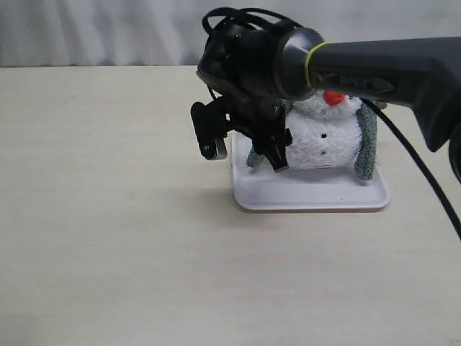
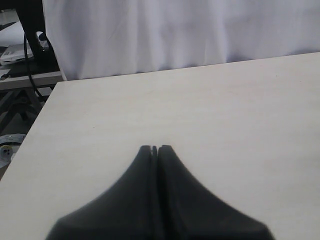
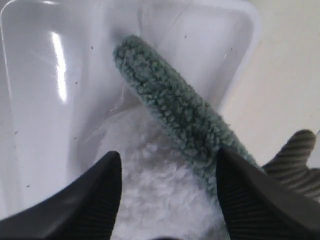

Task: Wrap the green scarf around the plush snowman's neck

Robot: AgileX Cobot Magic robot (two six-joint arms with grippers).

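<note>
Pale wood counter (image 1: 108, 245) lies nearest, beneath the left jaws, which are pressed fully together on nothing. Farther back, a white rectangular plastic tray (image 1: 310, 198) carries the fluffy white plush snowman (image 1: 324, 140). The right jaws stand wide apart beside it, gripping nothing. The grey-green knitted fuzzy scarf (image 3: 170, 115) hangs down both the snowman's flanks, one end passing between those jaws onto the tray.

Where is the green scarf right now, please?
In the exterior view, right of centre, the green scarf hangs down both sides of the plush snowman, which is on the white tray.
</note>
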